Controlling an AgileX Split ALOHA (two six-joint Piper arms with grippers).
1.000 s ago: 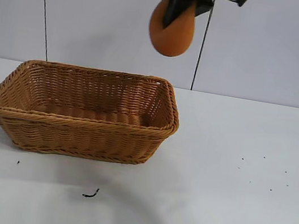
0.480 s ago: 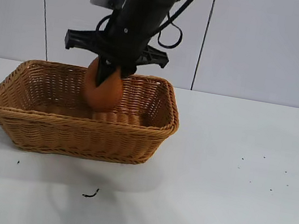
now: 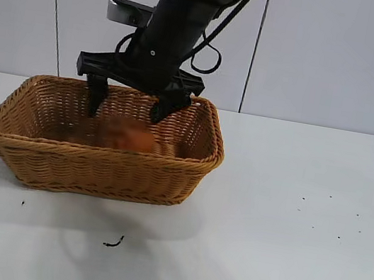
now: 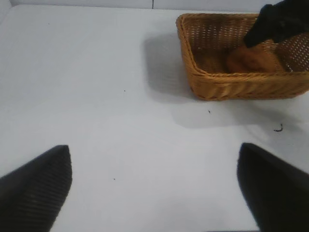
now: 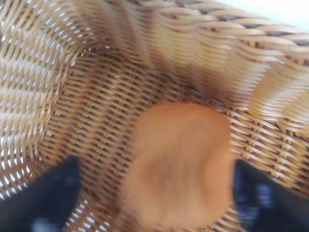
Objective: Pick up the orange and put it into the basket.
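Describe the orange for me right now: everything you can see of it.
The orange is a dull, matte orange fruit, rounded, and motion-blurred in every view, so surface detail and the way it is turned are unclear. It sits low inside the basket, near the middle of the woven floor, partly hidden behind the near wall in the exterior view. The right gripper hangs just above it with fingers spread wide on either side; nothing visibly clamps it. Whether it has settled on the weave cannot be told.
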